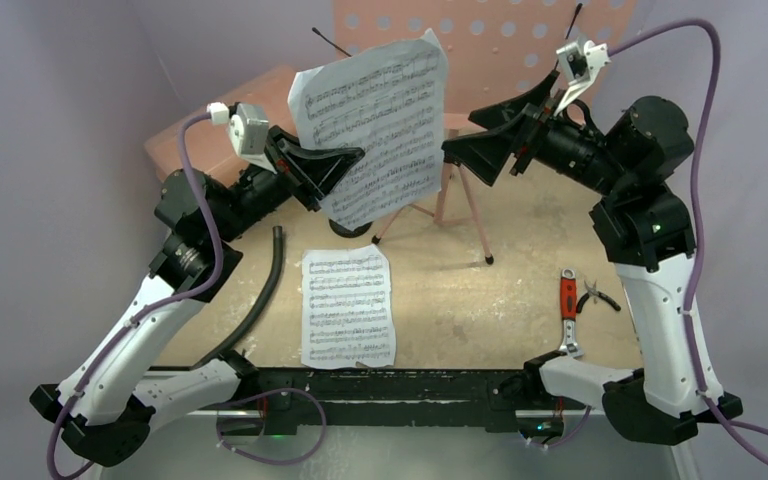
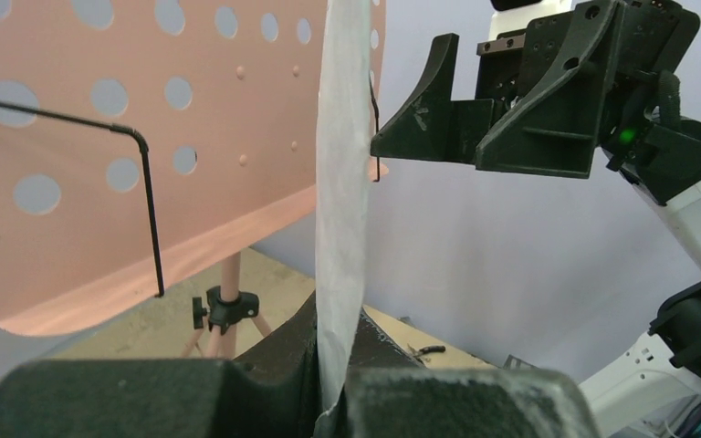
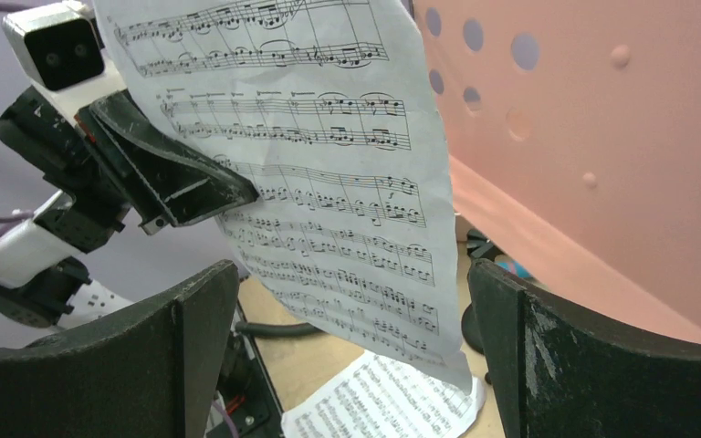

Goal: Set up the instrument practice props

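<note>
My left gripper (image 1: 345, 165) is shut on the left edge of a white sheet-music page (image 1: 380, 120), holding it upright in the air in front of the pink perforated music stand (image 1: 490, 40). In the left wrist view the page (image 2: 342, 182) runs edge-on up from my pinched left gripper (image 2: 333, 356). My right gripper (image 1: 460, 130) stands wide open by the page's right edge, with nothing between its fingers (image 3: 201, 319). A second page (image 1: 348, 308) lies flat on the table. The black mic stand base (image 1: 345, 228) peeks out below the held page. A cyan bit (image 3: 508, 266), perhaps the microphone, shows under the stand's ledge.
A black hose (image 1: 265, 285) curves along the table at the left. A red-handled adjustable wrench and small black pliers (image 1: 598, 296) lie at the right. A translucent pink case (image 1: 210, 125) sits at the back left. The stand's tripod legs (image 1: 465, 215) spread behind the held page.
</note>
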